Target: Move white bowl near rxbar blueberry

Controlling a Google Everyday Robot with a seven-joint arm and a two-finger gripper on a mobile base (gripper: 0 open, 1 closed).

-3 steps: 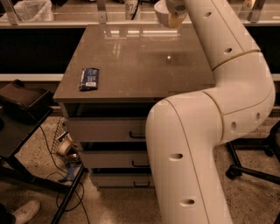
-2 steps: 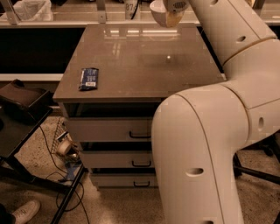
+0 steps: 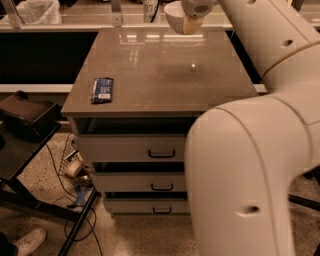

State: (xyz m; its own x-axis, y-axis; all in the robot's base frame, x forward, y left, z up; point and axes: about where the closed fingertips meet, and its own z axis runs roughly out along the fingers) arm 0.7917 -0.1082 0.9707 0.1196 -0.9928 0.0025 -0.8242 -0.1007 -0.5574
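At the left front corner of the tabletop (image 3: pixel 150 65) we find the rxbar blueberry (image 3: pixel 102 90), lying flat with its long side running away from us. It has not moved over the last second.

Moving right, the middle of the tabletop is bare apart from window glare and a soft shadow.

Further right, at the far edge, the white bowl (image 3: pixel 174 14) hangs in the air, clear of the surface. The gripper (image 3: pixel 190 24) comes in from its right side, and the jaws are clamped on the bowl's rim, with one tan finger showing against the white.

A second ago the bowl sat a little further right; since then it has drifted left while staying lifted. The big white arm (image 3: pixel 260 150) has swung so that it now fills the right of the view.

We judge the carry to be under way but early. The bowl is still well apart from the bar, so it needs to travel left and towards the front before it is set down beside the wrapper.
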